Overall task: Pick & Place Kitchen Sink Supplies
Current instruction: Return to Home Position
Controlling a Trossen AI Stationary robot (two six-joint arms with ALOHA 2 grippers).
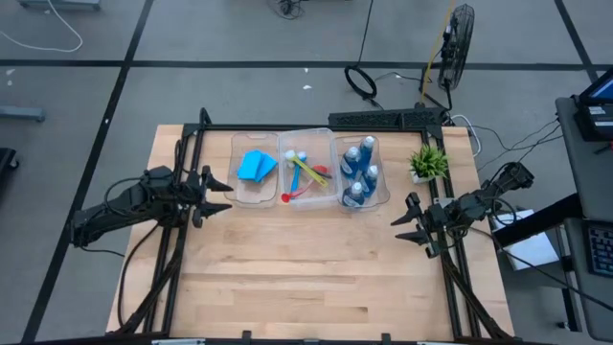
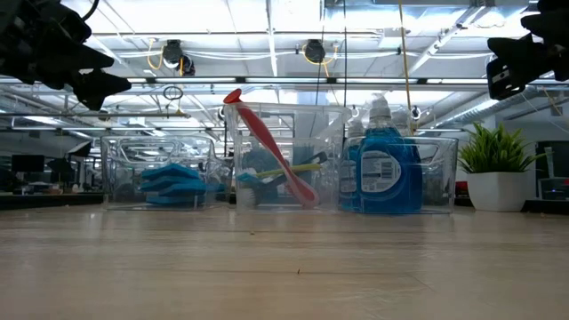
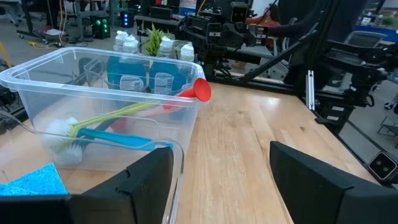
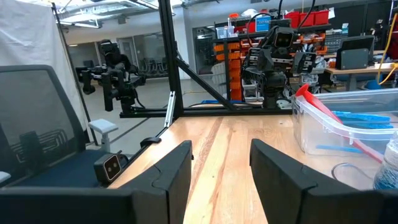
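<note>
Jaws of both grippers stand apart, holding nothing: left gripper (image 1: 222, 195) just beside the left clear bin (image 1: 243, 194), right gripper (image 1: 402, 218) over the wood table (image 1: 316, 278). Flat blue sponges (image 1: 256, 166) lie in that bin, thin brushes (image 1: 308, 174) in the middle bin (image 1: 305, 133), and rounded blue bottles (image 1: 360, 174) stand in the right bin (image 1: 356, 138).

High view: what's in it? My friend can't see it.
On a wooden table, three clear bins in a row hold blue sponges, coloured brushes and blue bottles, with a small potted plant beside the bottle bin. The left gripper and right gripper hang open, empty, at either side.
</note>
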